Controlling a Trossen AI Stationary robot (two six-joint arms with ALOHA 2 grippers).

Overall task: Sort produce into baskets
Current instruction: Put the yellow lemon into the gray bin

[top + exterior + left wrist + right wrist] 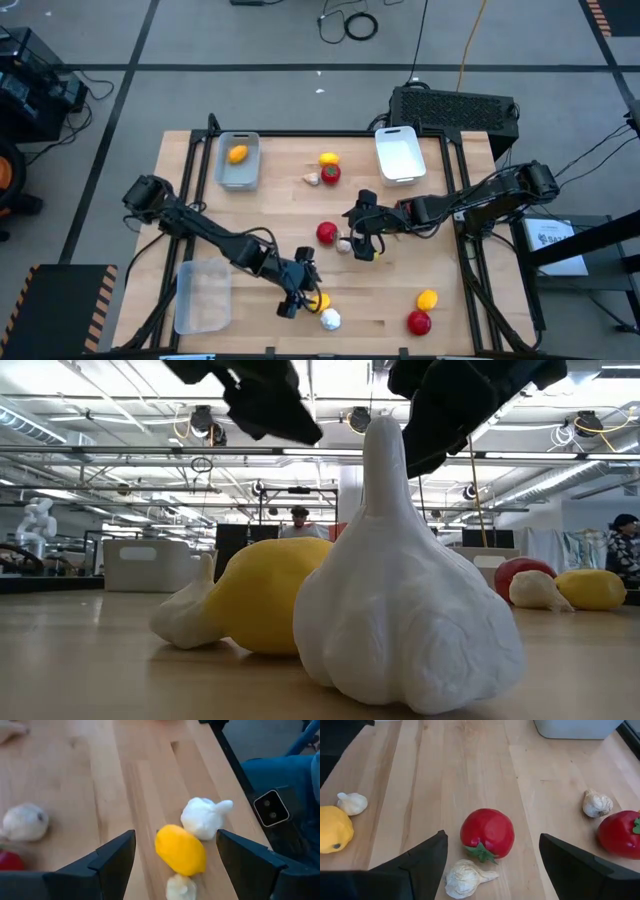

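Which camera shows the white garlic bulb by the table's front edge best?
The low view: the garlic bulb fills the frame, stem upright. The high view shows it tiny; the left wrist view shows it beside a lemon; the right wrist view misses it.

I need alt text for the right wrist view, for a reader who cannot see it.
The open right gripper hovers over a wooden table, facing a red tomato with a garlic bulb touching its near side. Farther off lie a lemon, two more garlic bulbs, another red piece and a white basket.
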